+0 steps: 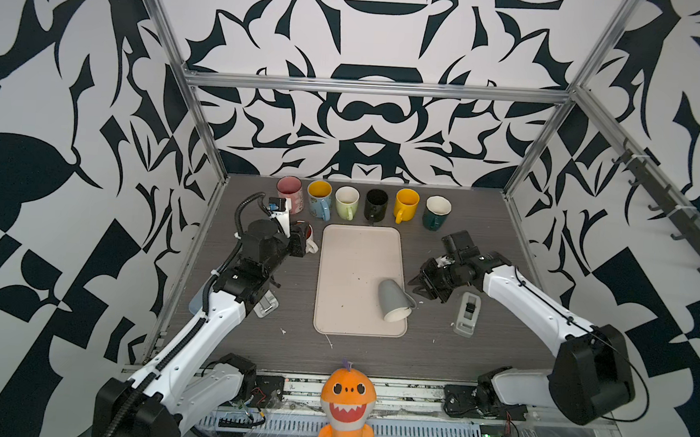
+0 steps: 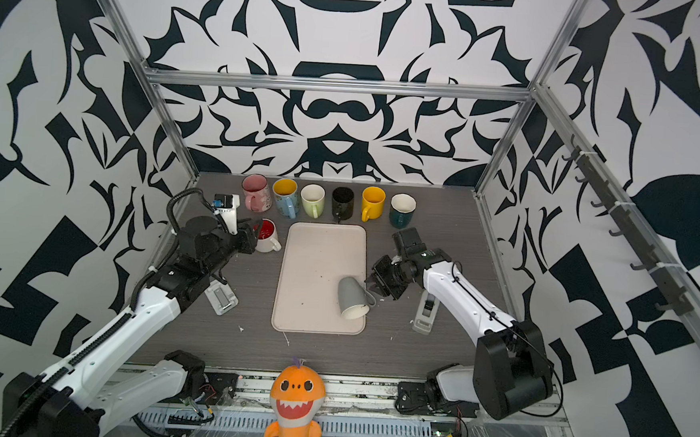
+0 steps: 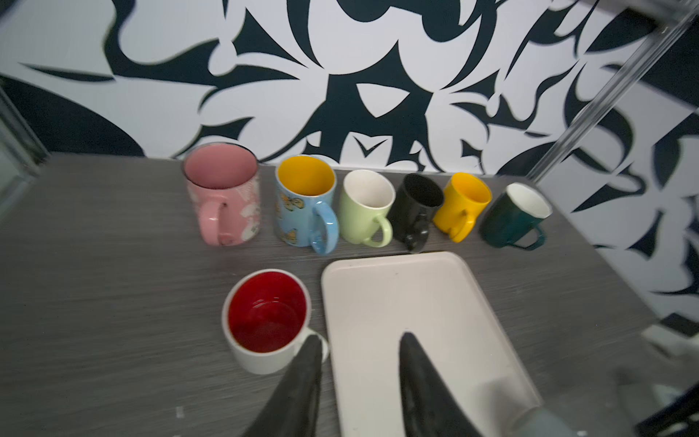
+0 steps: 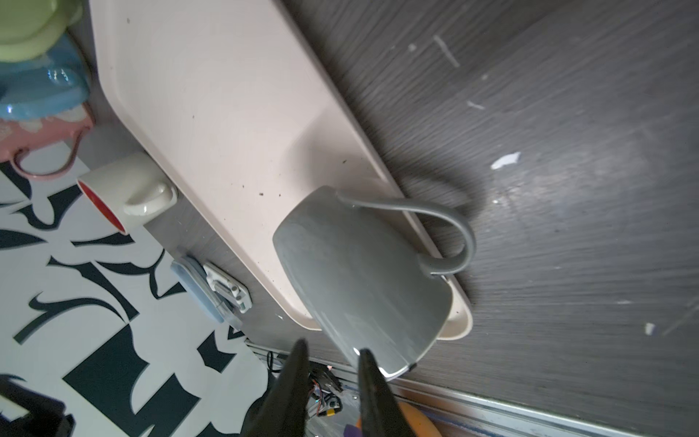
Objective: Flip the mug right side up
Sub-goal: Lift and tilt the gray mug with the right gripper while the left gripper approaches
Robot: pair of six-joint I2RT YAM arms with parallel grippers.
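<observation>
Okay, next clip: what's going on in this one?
Two robot arms are working at a table with mugs on it. The grey mug lies tipped on its side at the near right corner of the tray, not yet right side up. The right gripper sits close to its handle with jaws open, holding nothing. The left gripper is also open, next to an upright white mug with a red inside, which stands on the table just left of the tray.
</observation>
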